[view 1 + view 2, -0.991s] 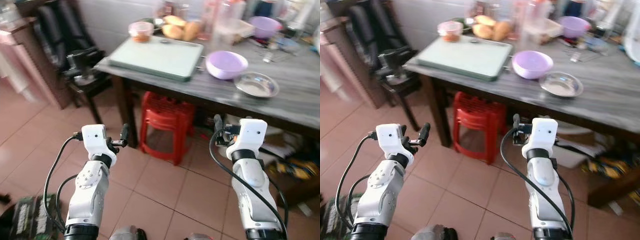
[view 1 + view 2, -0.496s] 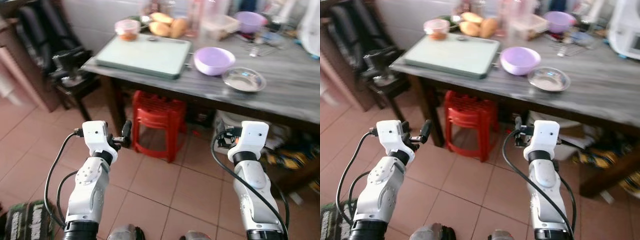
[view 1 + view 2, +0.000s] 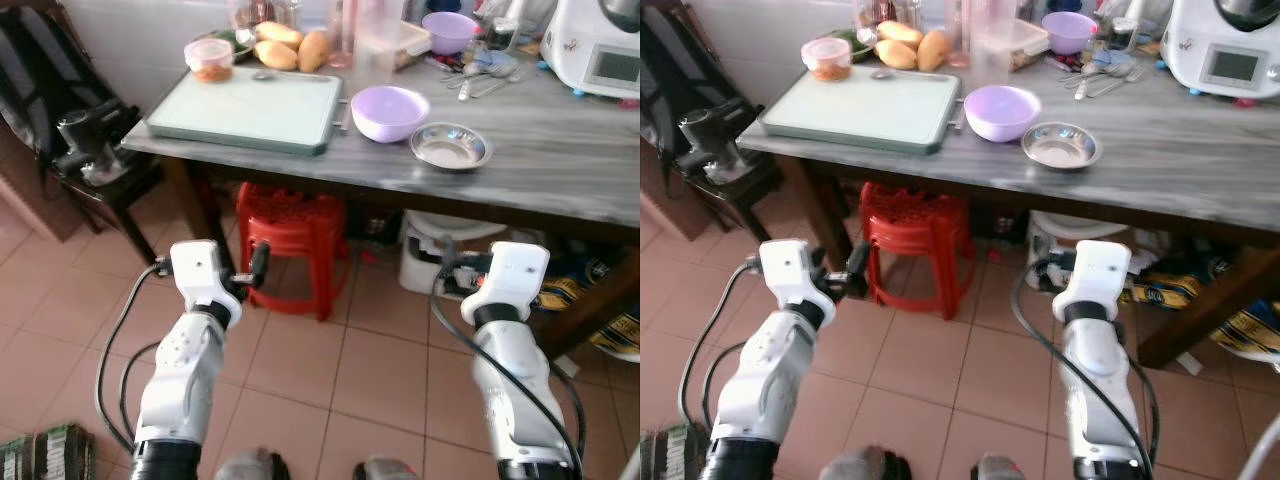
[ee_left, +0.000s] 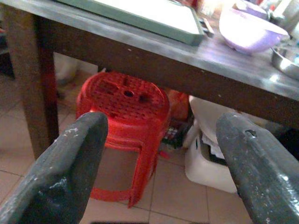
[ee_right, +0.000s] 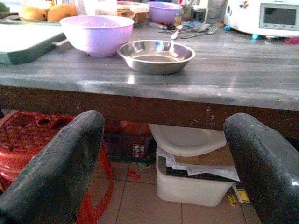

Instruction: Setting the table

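A grey table [image 3: 560, 170] stands ahead of me. On it a purple bowl [image 3: 390, 112] sits beside a shallow steel dish [image 3: 451, 147], with a pale green board [image 3: 250, 103] to their left. Spoons and forks [image 3: 480, 80] lie further back near a second purple bowl [image 3: 449, 30]. Both arms are raised in front of the table's edge. My left gripper [image 4: 161, 158] is open and faces the red stool [image 4: 124, 107]. Open too, my right gripper [image 5: 163, 158] points toward the table edge, in front of the steel dish [image 5: 156, 55]. Neither holds anything.
A red plastic stool [image 3: 290, 235] and a white bin [image 3: 430, 262] sit under the table. A dark chair with a bag [image 3: 80, 150] stands at the left. A white appliance [image 3: 600, 50] occupies the table's far right; fruit and a tub [image 3: 210, 58] are at the back left.
The camera has swung right, so the white appliance now shows. Both arms hold the same raised pose, grippers still open.
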### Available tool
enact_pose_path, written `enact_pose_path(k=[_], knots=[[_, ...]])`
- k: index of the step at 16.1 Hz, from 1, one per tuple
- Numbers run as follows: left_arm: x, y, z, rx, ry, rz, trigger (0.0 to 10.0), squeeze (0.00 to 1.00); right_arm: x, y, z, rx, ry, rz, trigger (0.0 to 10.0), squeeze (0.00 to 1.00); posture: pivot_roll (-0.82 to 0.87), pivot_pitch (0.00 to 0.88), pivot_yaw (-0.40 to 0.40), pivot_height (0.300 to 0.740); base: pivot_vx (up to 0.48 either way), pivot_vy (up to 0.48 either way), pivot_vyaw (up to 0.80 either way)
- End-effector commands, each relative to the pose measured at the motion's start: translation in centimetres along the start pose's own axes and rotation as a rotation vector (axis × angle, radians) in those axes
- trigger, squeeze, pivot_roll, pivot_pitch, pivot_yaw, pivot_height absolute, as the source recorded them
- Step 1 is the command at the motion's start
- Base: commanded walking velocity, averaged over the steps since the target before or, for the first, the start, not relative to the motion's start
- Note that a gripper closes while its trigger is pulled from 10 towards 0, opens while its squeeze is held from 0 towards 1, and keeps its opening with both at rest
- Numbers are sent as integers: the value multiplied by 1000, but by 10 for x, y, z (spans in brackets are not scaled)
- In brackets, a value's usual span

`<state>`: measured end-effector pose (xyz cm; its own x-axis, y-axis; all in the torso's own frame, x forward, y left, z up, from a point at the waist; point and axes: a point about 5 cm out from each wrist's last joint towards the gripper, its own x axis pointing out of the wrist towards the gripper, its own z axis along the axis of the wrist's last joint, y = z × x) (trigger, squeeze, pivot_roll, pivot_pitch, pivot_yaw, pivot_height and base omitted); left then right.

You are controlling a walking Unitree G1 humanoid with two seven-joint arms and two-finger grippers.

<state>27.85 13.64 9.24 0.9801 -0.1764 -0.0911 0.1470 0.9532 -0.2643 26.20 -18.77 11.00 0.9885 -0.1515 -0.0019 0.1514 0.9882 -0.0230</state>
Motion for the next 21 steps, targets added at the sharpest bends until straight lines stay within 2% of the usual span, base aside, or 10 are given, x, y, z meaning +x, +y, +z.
enact_pose_path(k=[1, 4, 13, 17, 21], knots=[[-2, 3, 3, 3, -3, 9, 10000, 0, 1, 2, 3, 11, -12, 8, 10000, 0, -46, 0, 41, 740, -322, 0, 0], [-1, 3, 3, 4, -3, 8, 10000, 0, 2, 3, 4, 11, -14, 11, 10000, 0, -48, 0, 41, 740, -294, 0, 0], [-1, 0, 5, 31, -21, -39, 10000, 0, 4, 0, 4, 10, -13, -5, 10000, 0, -46, 0, 44, 740, 0, 0, 0], [-1, -2, 6, 23, -26, -59, 10000, 0, 3, 0, 3, 13, -11, -5, 10000, 0, -46, 0, 43, 740, 0, -125, -755], [-2, -3, 6, 12, -24, -56, 10000, 0, 4, 0, 3, 11, -13, 0, 10000, 0, -42, 0, 40, 740, 0, -302, -106]])
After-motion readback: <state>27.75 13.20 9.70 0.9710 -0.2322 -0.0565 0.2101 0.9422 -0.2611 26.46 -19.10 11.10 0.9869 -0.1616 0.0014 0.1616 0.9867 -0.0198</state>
